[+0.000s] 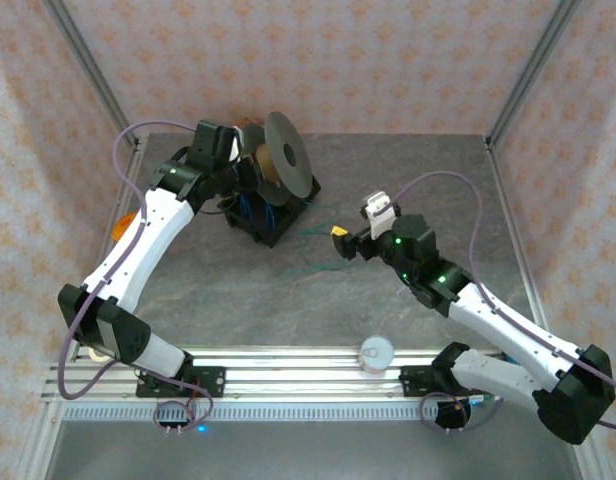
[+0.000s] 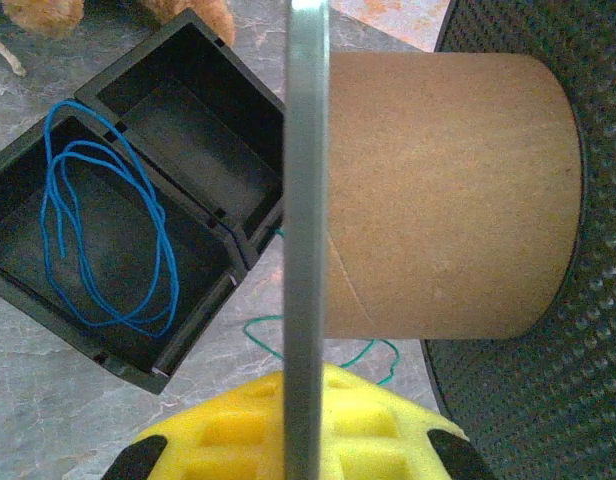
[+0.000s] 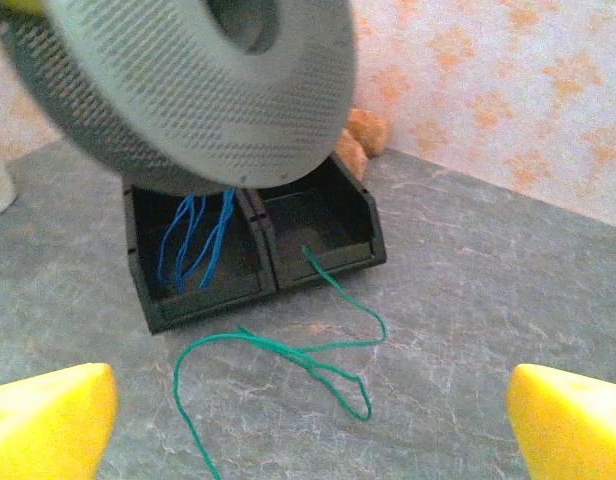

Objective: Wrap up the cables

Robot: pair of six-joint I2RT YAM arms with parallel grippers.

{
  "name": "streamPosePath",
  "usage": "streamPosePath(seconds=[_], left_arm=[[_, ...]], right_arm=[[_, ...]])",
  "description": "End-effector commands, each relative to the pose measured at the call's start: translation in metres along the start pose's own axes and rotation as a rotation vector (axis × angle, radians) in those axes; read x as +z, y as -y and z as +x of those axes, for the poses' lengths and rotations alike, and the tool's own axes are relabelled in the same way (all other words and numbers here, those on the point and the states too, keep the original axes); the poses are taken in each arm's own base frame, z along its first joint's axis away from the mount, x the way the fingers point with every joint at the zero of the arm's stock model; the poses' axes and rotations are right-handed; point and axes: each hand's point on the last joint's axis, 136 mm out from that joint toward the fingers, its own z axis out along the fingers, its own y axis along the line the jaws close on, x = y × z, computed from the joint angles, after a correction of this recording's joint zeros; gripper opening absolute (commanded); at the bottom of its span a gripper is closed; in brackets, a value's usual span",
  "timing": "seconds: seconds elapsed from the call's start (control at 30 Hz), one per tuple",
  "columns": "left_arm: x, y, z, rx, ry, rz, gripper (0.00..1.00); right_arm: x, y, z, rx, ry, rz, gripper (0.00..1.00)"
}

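A grey spool point(image 1: 285, 158) with a cardboard core point(image 2: 438, 190) hangs tilted over a black two-compartment bin point(image 1: 271, 222). My left gripper point(image 1: 240, 166) is shut on the spool's near flange point(image 2: 306, 200), which stands edge-on between the yellow fingers point(image 2: 228, 430). The blue cable point(image 2: 98, 240) lies coiled in the bin's left compartment point(image 3: 193, 245). From the front wall of the right compartment the green cable point(image 3: 318, 355) trails in loose loops across the table point(image 1: 318, 238). My right gripper point(image 3: 308, 430) is open well above the table, facing the green cable, with nothing between its yellow fingertips point(image 3: 48, 420).
A white round object point(image 1: 376, 352) sits on the rail by the arm bases. An orange thing point(image 1: 123, 225) lies at the table's left edge. Brown lumps point(image 3: 363, 135) rest behind the bin. Patterned walls enclose the grey table point(image 1: 408, 180).
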Motion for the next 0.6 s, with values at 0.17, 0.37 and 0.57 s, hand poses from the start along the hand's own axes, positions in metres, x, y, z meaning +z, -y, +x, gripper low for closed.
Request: streamPosePath(seconds=[0.17,0.37,0.57], left_arm=[[-0.022,-0.01,-0.008,-0.005,0.104,-0.03,0.0],[-0.052,-0.038,0.004,0.0,0.147,-0.131,0.0],[-0.078,-0.057,0.014,0.014,0.157,-0.211,0.0]], right_arm=[[-0.002,-0.006,0.031,0.224,-0.22,-0.105,0.92],[-0.007,-0.013,0.035,0.292,-0.349,-0.242,0.78],[-0.007,-0.046,0.031,0.226,-0.377,-0.47,0.71]])
